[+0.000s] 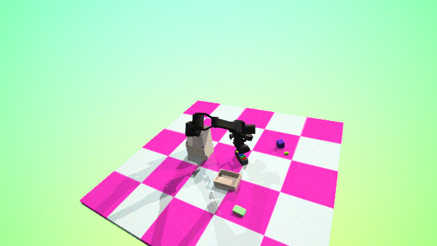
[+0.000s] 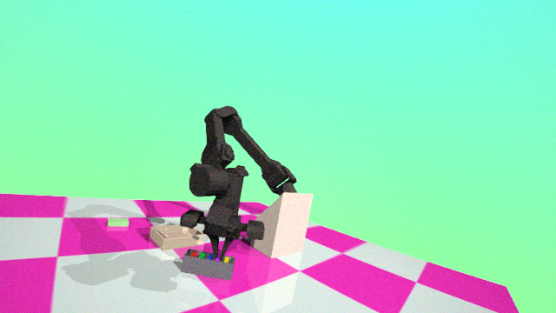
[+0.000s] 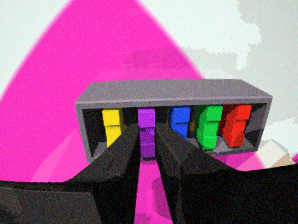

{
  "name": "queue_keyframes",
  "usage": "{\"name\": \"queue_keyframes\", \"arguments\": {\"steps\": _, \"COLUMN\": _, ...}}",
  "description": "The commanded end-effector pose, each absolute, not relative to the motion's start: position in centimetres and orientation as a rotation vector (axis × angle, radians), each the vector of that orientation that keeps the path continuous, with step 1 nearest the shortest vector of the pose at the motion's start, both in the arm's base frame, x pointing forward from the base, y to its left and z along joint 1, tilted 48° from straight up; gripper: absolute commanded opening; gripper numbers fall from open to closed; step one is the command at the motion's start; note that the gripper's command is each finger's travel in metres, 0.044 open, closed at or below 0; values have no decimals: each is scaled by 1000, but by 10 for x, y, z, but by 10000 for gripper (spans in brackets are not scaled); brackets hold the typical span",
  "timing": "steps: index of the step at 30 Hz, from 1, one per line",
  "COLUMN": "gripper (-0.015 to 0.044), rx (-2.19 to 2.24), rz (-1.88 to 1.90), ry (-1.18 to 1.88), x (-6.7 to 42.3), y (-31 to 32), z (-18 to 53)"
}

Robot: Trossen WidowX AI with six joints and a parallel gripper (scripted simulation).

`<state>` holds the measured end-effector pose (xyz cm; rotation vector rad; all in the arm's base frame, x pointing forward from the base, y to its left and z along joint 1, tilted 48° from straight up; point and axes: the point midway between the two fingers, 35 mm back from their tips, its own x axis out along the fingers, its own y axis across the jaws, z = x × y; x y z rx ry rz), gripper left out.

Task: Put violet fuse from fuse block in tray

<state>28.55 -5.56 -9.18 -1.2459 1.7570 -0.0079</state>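
A grey fuse block (image 3: pixel 173 91) (image 2: pixel 208 268) (image 1: pixel 240 160) stands on the checkered floor with a row of fuses: yellow (image 3: pixel 111 125), violet (image 3: pixel 147 129), blue (image 3: pixel 180 120), green (image 3: pixel 210 125) and red (image 3: pixel 236 124). My gripper (image 3: pixel 147 129) (image 2: pixel 218 257) (image 1: pixel 240 152) reaches straight down onto the block and is shut on the violet fuse, one finger on each side of it. The fuse still sits in its slot. The tan tray (image 1: pixel 227 180) (image 2: pixel 174 236) stands a short way from the block.
A pale wedge-shaped pedestal (image 2: pixel 284 223) (image 1: pixel 199 147) carries the arm's base. A light green flat block (image 1: pixel 240 210) (image 2: pixel 117 223) lies beyond the tray. A purple cube (image 1: pixel 280 143) and a small yellow-green cube (image 1: pixel 286 153) lie to the far side.
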Motion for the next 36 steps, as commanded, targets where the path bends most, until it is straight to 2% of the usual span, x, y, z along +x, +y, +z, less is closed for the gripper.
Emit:
{"name": "queue_keyframes", "arguments": {"steps": 1, "gripper": 0, "rx": -1241, "rz": -10, "ry": 1756, "x": 286, "y": -54, "z": -91}}
{"name": "queue_keyframes", "arguments": {"steps": 36, "gripper": 0, "rx": -1244, "rz": -9, "ry": 1757, "x": 287, "y": -42, "z": -79}}
